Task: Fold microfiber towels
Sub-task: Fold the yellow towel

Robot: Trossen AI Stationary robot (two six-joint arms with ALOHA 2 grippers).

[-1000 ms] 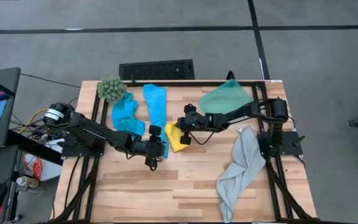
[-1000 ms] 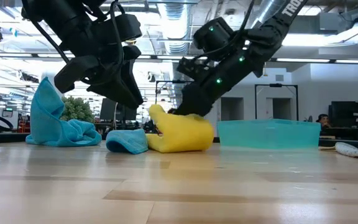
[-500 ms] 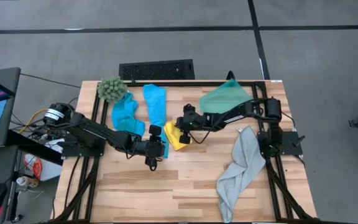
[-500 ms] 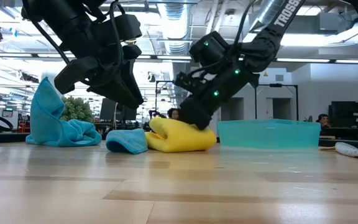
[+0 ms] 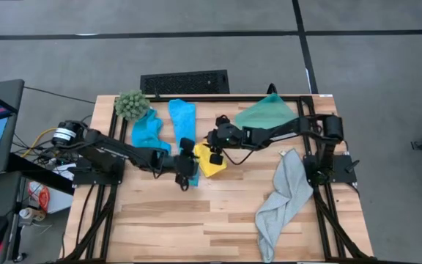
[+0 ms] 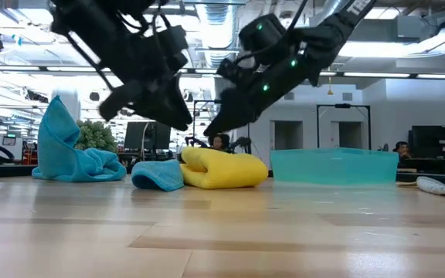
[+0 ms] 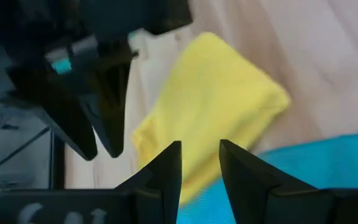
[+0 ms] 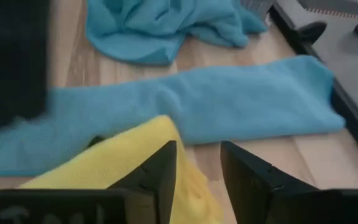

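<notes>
Yellow microfiber towel (image 5: pixel 211 161), a soft folded lump, lies below both grippers' seemingly parted, empty fingers (image 8: pixel 160 171).

From over the right arm's wrist, its two dark fingers (image 8: pixel 160 177) stand apart with bare wood showing between them, poised just above a soft folded yellow microfiber towel (image 8: pixel 120 162). Touching that yellow towel's far edge lies a long bright blue cloth strip (image 8: pixel 229 106) stretched across the pale wooden tabletop (image 8: pixel 303 162). Beyond the strip sits a crumpled turquoise towel (image 8: pixel 160 28).
</notes>
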